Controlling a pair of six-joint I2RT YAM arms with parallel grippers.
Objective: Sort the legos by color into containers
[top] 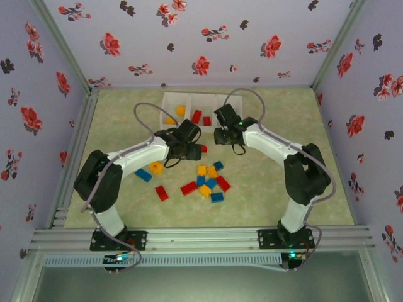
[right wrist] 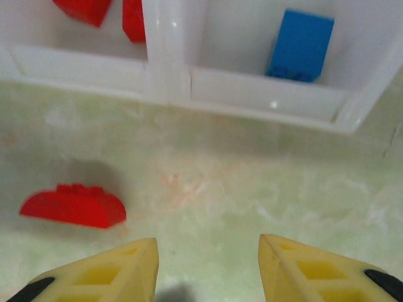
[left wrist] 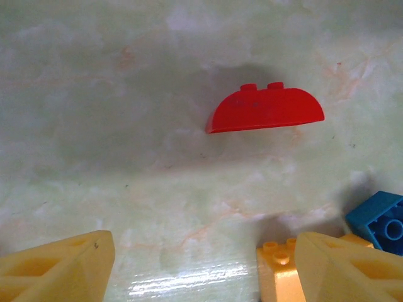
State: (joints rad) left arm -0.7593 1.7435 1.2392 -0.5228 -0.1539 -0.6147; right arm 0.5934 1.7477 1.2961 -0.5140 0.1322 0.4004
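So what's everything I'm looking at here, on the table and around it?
containers: three, white, joined in a row at the table's far side
yellow bricks: two seen, left container
red bricks: two seen, middle container
blue brick: one, right container
arched brick: one, red, alone on the table in front of the containers
loose bricks: about a dozen, red, yellow and blue, scattered mid-table
table: one, pale green marbled
walls: lilac with red and dark flowers, around the table
arms: two, black and white, bases at the near edge
left fingers: two, yellow, spread apart, nothing between, near the arched brick
right fingers: two, yellow, apart, nothing between, before the containers
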